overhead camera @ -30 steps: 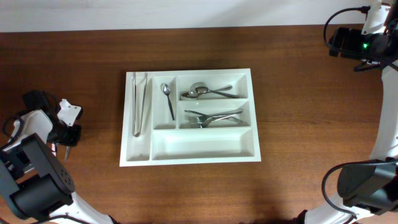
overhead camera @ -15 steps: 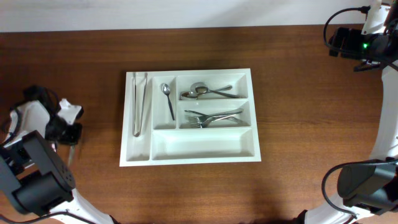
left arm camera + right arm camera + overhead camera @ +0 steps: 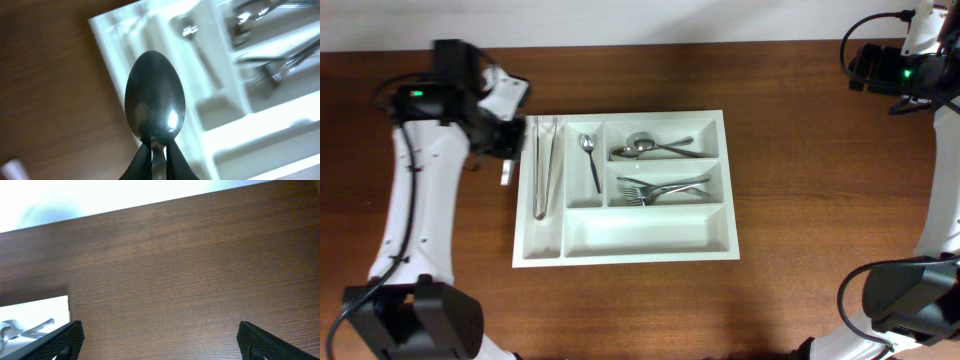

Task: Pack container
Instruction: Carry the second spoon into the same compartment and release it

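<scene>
Dark wooden counter (image 3: 800, 200) carries the white container (image 3: 650, 232) just below and beside the left gripper (image 3: 157, 156), which clamps a spoon (image 3: 155, 100) by its handle, bowl forward, likely for dropping into a compartment, while the right gripper (image 3: 159, 342) hangs wide open, well away.

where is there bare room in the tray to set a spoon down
The long bottom compartment of the white plastic cutlery tray is bare, bordered by the steel forks above. Also bare: the left slot below the metal tongs. Crowded: the forks and steel spoons sections.
</scene>
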Controlling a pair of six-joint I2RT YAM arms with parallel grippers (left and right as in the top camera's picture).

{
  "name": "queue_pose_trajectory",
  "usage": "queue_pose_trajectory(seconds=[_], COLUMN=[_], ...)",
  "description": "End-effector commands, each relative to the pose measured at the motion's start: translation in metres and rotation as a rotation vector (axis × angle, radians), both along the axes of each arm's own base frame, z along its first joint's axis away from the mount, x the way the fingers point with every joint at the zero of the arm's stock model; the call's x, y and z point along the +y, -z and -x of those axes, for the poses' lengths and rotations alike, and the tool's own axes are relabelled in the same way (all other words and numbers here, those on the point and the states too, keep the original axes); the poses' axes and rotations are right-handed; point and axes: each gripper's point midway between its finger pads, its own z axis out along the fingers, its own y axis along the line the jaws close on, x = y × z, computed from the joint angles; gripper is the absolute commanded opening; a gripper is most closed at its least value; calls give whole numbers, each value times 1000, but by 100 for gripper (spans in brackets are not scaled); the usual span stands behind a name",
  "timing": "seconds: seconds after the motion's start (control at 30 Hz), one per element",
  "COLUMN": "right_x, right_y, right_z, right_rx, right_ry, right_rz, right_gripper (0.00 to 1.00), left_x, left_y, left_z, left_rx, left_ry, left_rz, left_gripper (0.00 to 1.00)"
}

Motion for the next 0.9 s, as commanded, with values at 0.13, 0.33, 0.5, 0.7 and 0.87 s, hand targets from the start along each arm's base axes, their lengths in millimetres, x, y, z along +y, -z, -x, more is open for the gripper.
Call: queue_pose_trajectory(seconds=[0.13, 0.33, 0.5, 0.7, 0.87], right_x=[1, 1, 1, 1, 1], right_y=[3, 3, 3, 3, 3], right_z=[-2, -2, -2, -2, -2], right_rx=[1, 1, 1, 1, 1], right_ry=[0, 0, 0, 0, 0], right_rz=[-16, -16, -16, -16, -16], right_gripper=[99, 99, 99, 99, 99], left_x=[-72, -117, -130, -122, -119], left_y=[43, 87, 122, 135, 136], left_z=[-8, -21, -24, -24, -24], left_rx=[70, 112, 185, 198, 195], left_ry=[-50, -26, -91, -107, -112], left_rz=[122, 167, 176, 125, 108], left_gripper=[2, 2, 2, 2, 17])
